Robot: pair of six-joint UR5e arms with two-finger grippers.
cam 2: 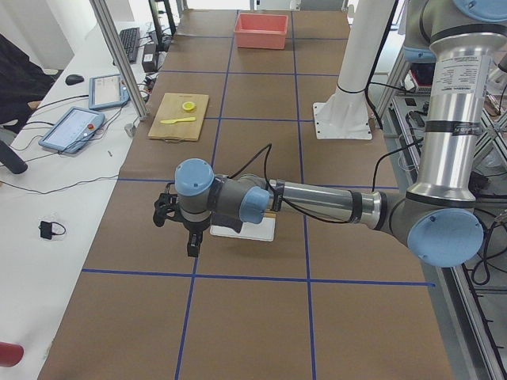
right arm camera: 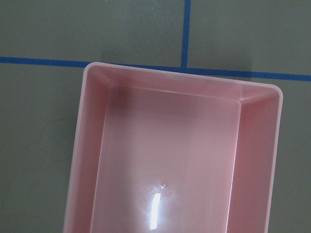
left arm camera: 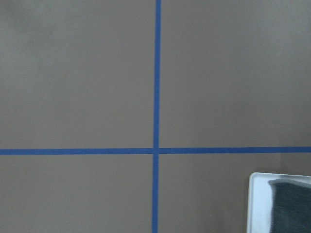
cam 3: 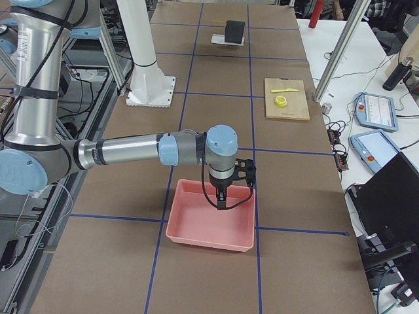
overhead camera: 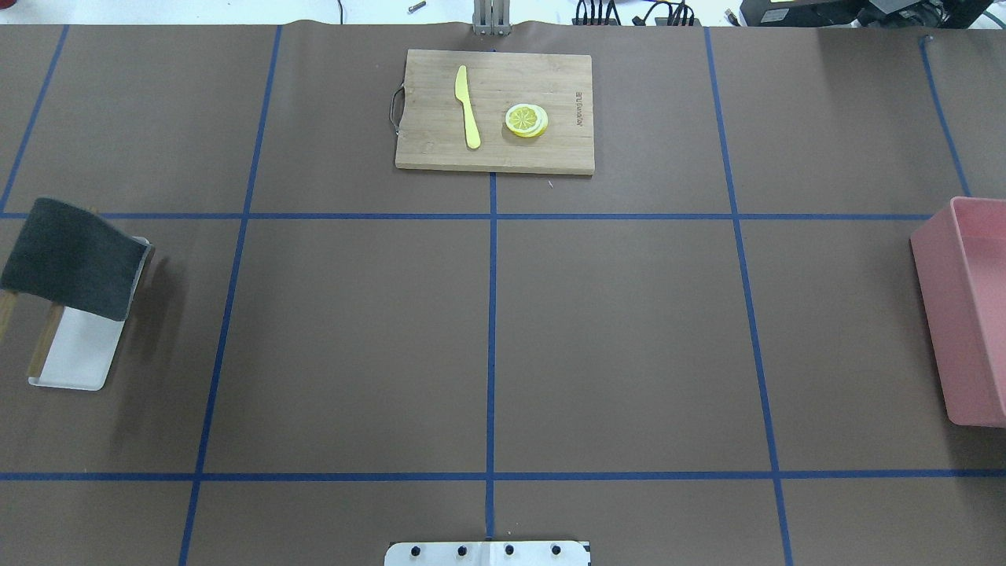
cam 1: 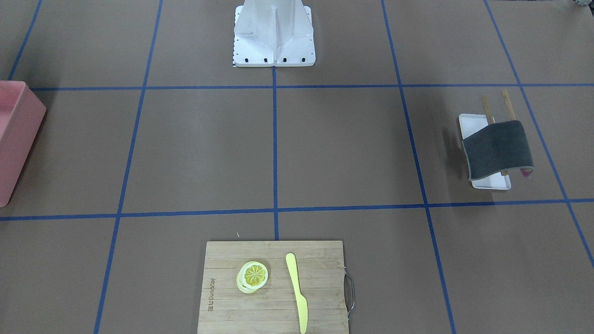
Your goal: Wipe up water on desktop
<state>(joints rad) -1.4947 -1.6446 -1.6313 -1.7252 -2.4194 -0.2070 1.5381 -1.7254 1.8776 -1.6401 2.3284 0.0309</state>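
The desktop (overhead camera: 629, 330) is a flat brown surface split by blue tape lines; I see no water on it. A dark grey cloth (overhead camera: 71, 258) hangs over a small wooden rack above a white tray (overhead camera: 75, 358) at the robot's left. My left gripper (cam 2: 192, 247) shows only in the exterior left view, hanging just beside that tray; I cannot tell if it is open or shut. My right gripper (cam 3: 221, 199) shows only in the exterior right view, over a pink bin (cam 3: 209, 226); its state is also unclear. Neither wrist view shows fingers.
A bamboo cutting board (overhead camera: 440, 149) with a yellow knife (overhead camera: 468, 106) and lemon slices (overhead camera: 526, 120) lies at the far middle edge. The pink bin (overhead camera: 971, 306) stands at the robot's right. The white arm pedestal (cam 1: 274, 37) stands at the robot's side.
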